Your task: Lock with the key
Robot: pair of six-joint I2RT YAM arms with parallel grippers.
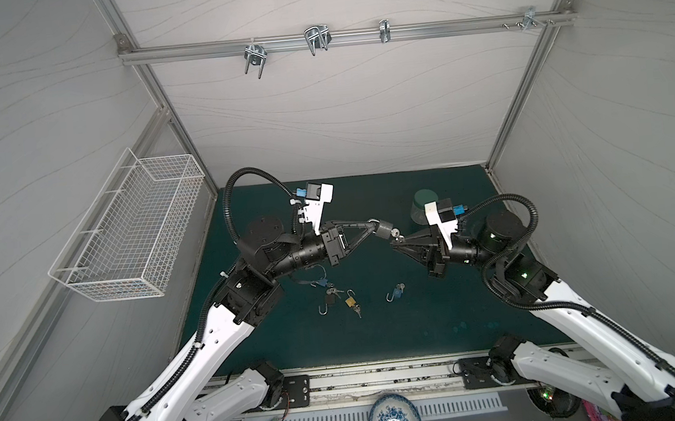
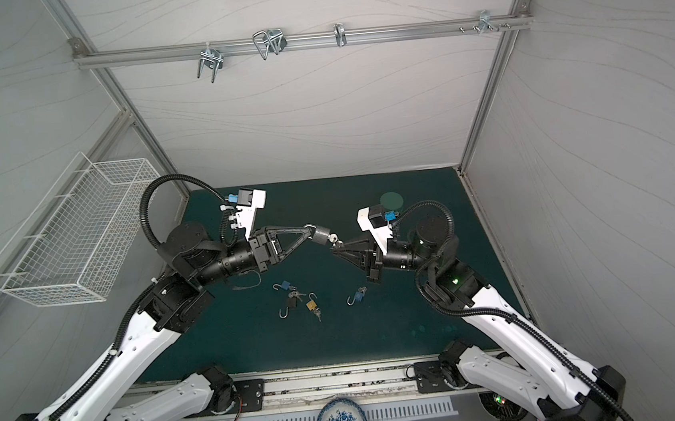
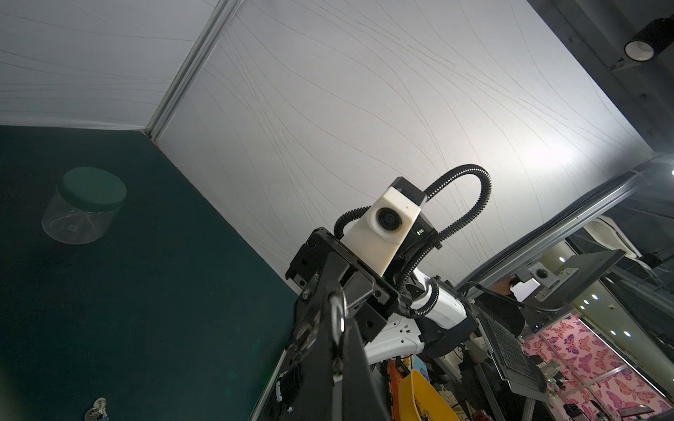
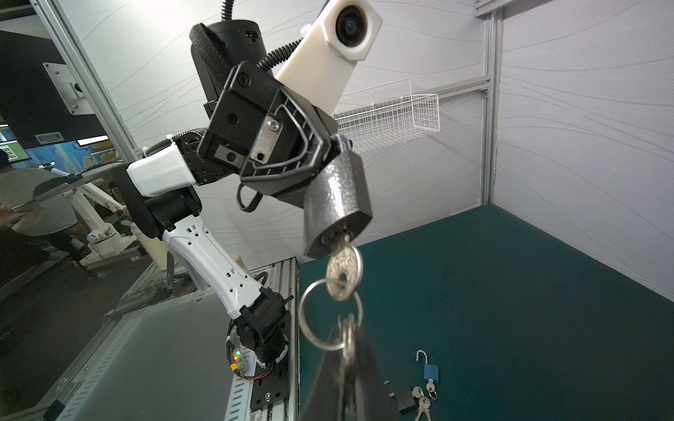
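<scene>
The left gripper point(image 1: 373, 223) is gripping the grey padlock point(image 4: 337, 204) by its shackle point(image 4: 341, 140), jaws pinched tight on the steel loop. The lock is hanging in the air above the bench point(image 1: 442, 327), at the centre of the frame in both top views. A key point(image 4: 344, 271) is sitting in the keyhole at the bottom of the body, with a split ring point(image 4: 301, 310) dangling from it. The right gripper point(image 1: 396, 243) is clamping its jaws fully on a second key point(image 4: 348, 340) threaded on that ring, not on the inserted key itself.

The padlock is looking dense, rigid and smooth-coated. Held only by the shackle, it is likely to pivot when twisted, so the body is probably wanting a firmer brace. The ring is acting as a loose, floppy link and is unlikely to be passing on any turn. The better hold is probably the flat bow of the inserted key, which is thin, hard and slippery.
</scene>
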